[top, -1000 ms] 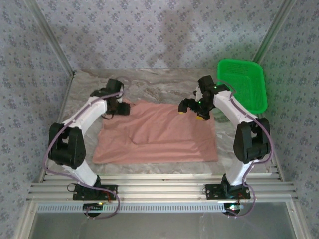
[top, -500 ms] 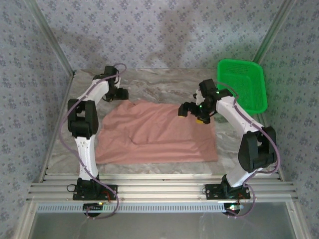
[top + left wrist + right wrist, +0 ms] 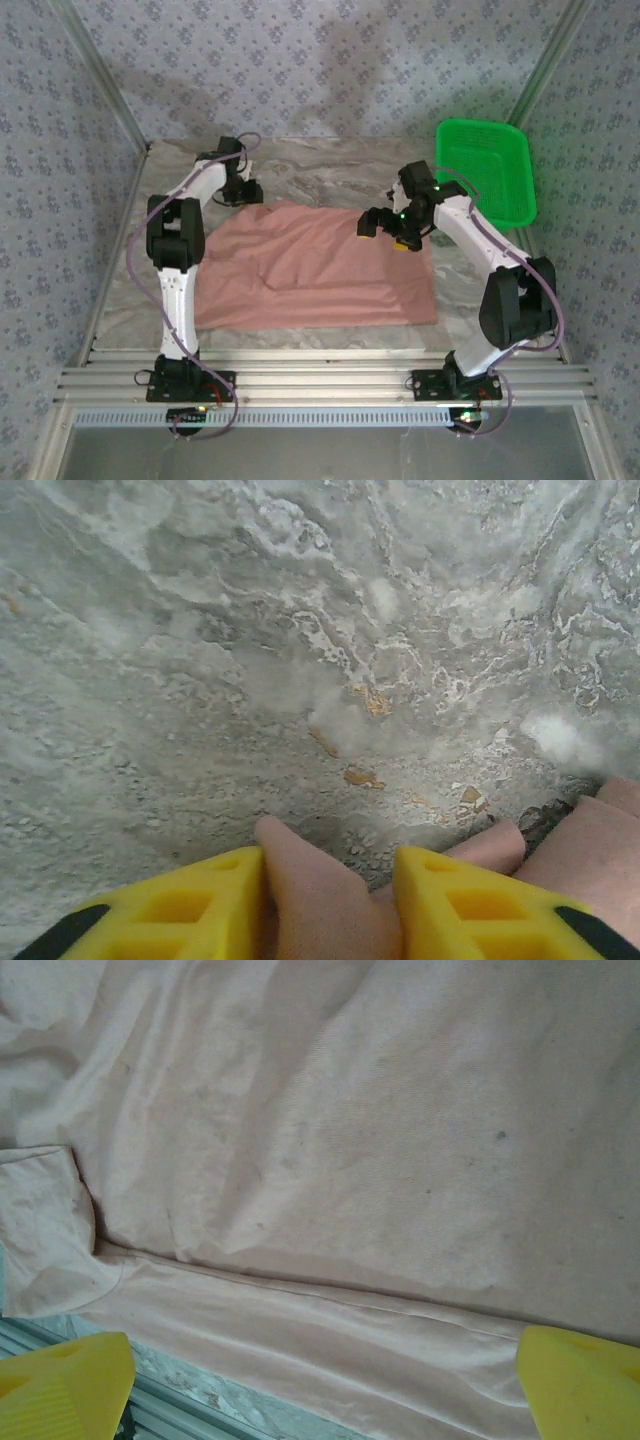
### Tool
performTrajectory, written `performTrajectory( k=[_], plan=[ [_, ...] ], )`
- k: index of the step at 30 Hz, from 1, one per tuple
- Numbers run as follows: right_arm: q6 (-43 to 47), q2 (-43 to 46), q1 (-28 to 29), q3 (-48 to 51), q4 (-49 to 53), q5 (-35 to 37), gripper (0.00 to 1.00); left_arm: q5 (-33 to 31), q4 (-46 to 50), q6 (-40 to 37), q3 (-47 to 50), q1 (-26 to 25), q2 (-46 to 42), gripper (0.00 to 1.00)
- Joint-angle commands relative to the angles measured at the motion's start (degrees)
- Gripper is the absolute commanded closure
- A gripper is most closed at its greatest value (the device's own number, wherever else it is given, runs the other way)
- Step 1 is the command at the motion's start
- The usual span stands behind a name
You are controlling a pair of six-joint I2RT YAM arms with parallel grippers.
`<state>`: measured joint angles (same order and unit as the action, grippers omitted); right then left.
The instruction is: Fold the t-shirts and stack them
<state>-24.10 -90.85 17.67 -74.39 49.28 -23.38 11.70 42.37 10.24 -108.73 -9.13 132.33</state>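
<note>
A salmon-pink t-shirt (image 3: 315, 265) lies spread flat on the marble table (image 3: 330, 165). My left gripper (image 3: 247, 192) is at the shirt's far left corner. In the left wrist view its yellow fingers (image 3: 200, 905) stand on either side of a raised fold of the pink cloth (image 3: 320, 900); the left gripper (image 3: 328, 880) is still partly open and closing on it just above the marble. My right gripper (image 3: 385, 232) hovers over the shirt's far right part. In the right wrist view the right gripper (image 3: 320, 1380) stands wide open, with the shirt's hem (image 3: 330, 1330) lying flat below it and nothing held.
A green plastic basket (image 3: 487, 170) stands at the back right corner, just beyond the right arm. Bare marble runs along the far edge and down both sides of the shirt. Patterned walls enclose the table at the back and both sides.
My left arm stretched out towards the far left corner of the shirt and its jaws partly closed around a fold of cloth. The right gripper stayed open, almost in place.
</note>
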Motion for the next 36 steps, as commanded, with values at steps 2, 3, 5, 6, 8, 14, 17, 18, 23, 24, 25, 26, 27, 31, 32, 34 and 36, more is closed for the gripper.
performTrajectory(
  k=[2,3,5,6,8,14,17,18,23,24,25,26,27,31,32,34,36],
  plan=[
    [0.37,0.01,-0.01,-1.90,1.17,0.01,0.00,1.96,0.85,-0.40,2.70,-0.28,-3.24,0.86],
    [0.39,0.02,-0.01,-1.92,1.17,0.06,0.00,1.87,0.25,-0.40,3.72,-0.32,-4.49,0.89],
    [0.45,0.09,-0.07,-1.82,0.95,0.09,0.00,0.71,-1.44,-0.40,6.48,-0.66,-7.98,0.94],
    [0.38,0.08,-0.05,-1.81,0.96,0.02,0.00,0.01,-2.18,-0.60,7.90,-0.99,-9.85,0.94],
    [0.51,0.21,-0.31,-1.95,0.82,0.00,0.00,-1.85,-3.18,-1.75,11.73,-2.45,-14.28,0.94],
    [0.53,0.16,-1.87,-2.25,0.38,-0.31,0.00,-10.38,-8.22,-3.91,24.26,-9.50,-27.20,0.94],
    [0.47,-0.01,-2.49,-2.15,-0.27,-0.71,0.00,-14.78,-10.56,-2.97,30.52,-13.72,-32.30,0.93],
    [0.49,-0.13,-2.60,-2.18,-0.40,-0.71,0.00,-15.53,-11.25,-2.30,32.44,-15.00,-33.74,0.93],
    [0.52,-0.48,-2.98,-2.25,-0.91,-1.10,0.00,-21.42,-15.06,1.92,43.56,-23.67,-40.43,0.91],
    [0.51,-0.47,-3.04,-2.17,-0.94,-1.23,0.00,-21.59,-15.37,3.10,45.54,-25.19,-41.18,0.90],
    [0.46,-0.49,-3.01,-2.06,-0.94,-1.31,0.00,-21.60,-15.57,4.15,47.07,-26.55,-41.44,0.89],
    [0.48,-0.49,-3.03,-1.95,-1.02,-1.32,0.00,-21.61,-15.63,5.20,48.44,-28.16,-41.42,0.87],
    [0.51,-0.39,-3.10,-1.77,-1.00,-1.31,0.00,-21.75,-15.40,6.07,49.68,-29.83,-41.29,0.85],
    [0.80,-0.20,-3.22,-1.73,-0.44,-1.50,0.00,-20.45,-15.07,10.53,52.65,-33.87,-42.61,0.56],
    [0.87,-0.03,-3.29,-1.77,-0.14,-1.42,0.00,-18.95,-15.57,12.05,53.56,-33.94,-43.98,0.48],
    [0.97,0.38,-3.52,-1.76,0.23,-1.41,0.00,-17.40,-16.11,14.11,54.86,-33.85,-47.57,0.36],
    [1.01,0.81,-3.78,-1.72,0.38,-1.41,0.00,-17.04,-15.36,16.56,54.98,-32.70,-52.17,0.27]
  ],
)
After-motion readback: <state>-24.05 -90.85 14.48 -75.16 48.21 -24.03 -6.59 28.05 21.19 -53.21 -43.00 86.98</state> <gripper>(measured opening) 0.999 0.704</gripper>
